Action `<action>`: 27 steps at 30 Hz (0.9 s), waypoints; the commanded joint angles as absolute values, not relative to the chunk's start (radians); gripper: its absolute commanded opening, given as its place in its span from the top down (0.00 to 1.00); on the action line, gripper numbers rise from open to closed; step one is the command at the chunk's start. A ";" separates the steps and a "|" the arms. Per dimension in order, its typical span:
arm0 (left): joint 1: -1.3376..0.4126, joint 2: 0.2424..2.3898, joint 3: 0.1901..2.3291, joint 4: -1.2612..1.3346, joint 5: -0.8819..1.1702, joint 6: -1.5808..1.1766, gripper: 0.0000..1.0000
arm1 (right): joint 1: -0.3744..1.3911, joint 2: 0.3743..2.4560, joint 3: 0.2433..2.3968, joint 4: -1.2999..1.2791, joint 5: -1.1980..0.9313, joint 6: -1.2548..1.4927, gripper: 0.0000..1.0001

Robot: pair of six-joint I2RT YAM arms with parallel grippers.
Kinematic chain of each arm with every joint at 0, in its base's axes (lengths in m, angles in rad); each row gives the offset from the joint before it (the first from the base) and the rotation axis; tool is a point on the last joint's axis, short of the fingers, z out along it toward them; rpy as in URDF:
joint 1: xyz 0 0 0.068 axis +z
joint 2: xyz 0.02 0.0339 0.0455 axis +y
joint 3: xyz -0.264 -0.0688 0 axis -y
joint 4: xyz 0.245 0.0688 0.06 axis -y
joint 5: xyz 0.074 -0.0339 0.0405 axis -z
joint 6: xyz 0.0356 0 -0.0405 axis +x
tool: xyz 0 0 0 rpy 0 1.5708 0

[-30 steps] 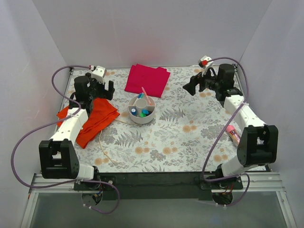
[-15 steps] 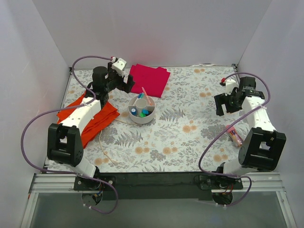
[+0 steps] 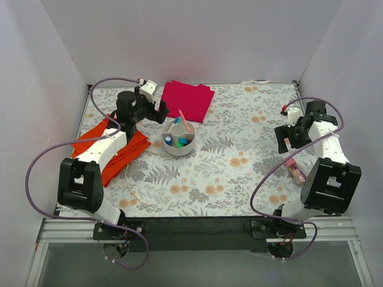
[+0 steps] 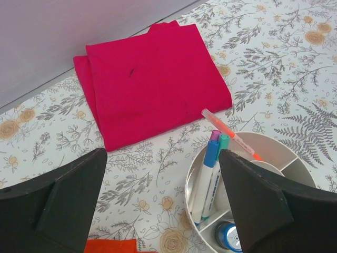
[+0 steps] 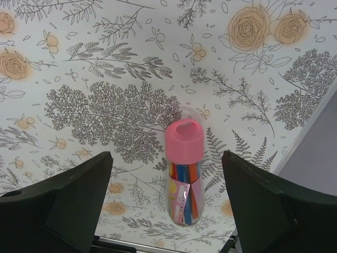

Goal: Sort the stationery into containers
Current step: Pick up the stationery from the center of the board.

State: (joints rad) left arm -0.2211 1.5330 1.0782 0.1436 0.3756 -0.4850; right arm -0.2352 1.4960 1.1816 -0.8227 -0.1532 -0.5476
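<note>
Two grippers hang over a floral table cover point(image 3: 227, 170), both spread wide with nothing between the fingers. The left gripper point(image 3: 157, 109) is at the far left of the table, just beside the round white dish point(image 3: 178, 149). The magenta cloth point(image 3: 187, 98) lies past it, and the red-orange cloth point(image 3: 122, 152) is under the arm behind it. From the left wrist, its two dark fingers point(image 4: 58, 211) frame the flat, folded magenta cloth point(image 4: 152, 84) and the dish rim point(image 4: 274, 142) at lower right. Three capped markers point(image 4: 209, 174), with blue, teal and purple caps, lean together in the compartment nearest the cloth. A thin pink pen point(image 4: 231, 134) rests tilted across the rim, its tip pointing toward the cloth. A small blue round item point(image 4: 227, 234) sits in the neighbouring compartment, too cropped to name. From above, the pen point(image 3: 183, 118) sticks out of the dish on its far side, and blue and green caps show in the near compartments. The right gripper point(image 3: 286, 137) hangs near the right edge of the table. Nearer the arm's base, the pink-capped tube point(image 3: 294, 170) lies on the cover, apart from the fingers. In the right wrist view the tube point(image 5: 183, 179) lies flat between the two open fingers point(image 5: 268, 205), untouched. Its pink cap points away from the camera, and coloured sticks show through its clear body. The dish is well apart from the tube, across the table.
</note>
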 commanded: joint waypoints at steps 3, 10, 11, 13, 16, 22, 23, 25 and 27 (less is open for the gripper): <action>-0.225 1.467 0.999 0.201 0.350 -0.518 0.12 | -0.244 1.575 1.219 -0.884 -0.169 -0.575 0.07; -0.225 1.479 0.974 0.196 0.336 -0.514 0.12 | -0.244 1.692 1.284 -0.887 -0.132 -0.601 0.08; -0.225 1.482 0.974 0.196 0.333 -0.512 0.12 | -0.244 1.700 1.288 -0.887 -0.129 -0.603 0.08; -0.225 1.491 0.977 0.201 0.327 -0.506 0.12 | -0.244 1.710 1.282 -0.887 -0.120 -0.611 0.09; -0.225 1.500 0.985 0.206 0.319 -0.492 0.11 | -0.242 1.715 1.261 -0.900 -0.100 -0.615 0.09; -0.225 1.520 1.000 0.204 0.298 -0.474 0.11 | -0.244 1.695 1.183 -0.893 -0.083 -0.629 0.09; -0.225 1.523 1.006 0.206 0.298 -0.472 0.11 | -0.244 1.694 1.174 -0.888 -0.078 -0.629 0.09; -0.225 1.531 1.009 0.206 0.298 -0.472 0.11 | -0.244 1.694 1.161 -0.873 -0.081 -0.629 0.10; -0.225 1.535 1.015 0.204 0.296 -0.471 0.11 | -0.244 1.704 1.157 -0.867 -0.089 -0.630 0.12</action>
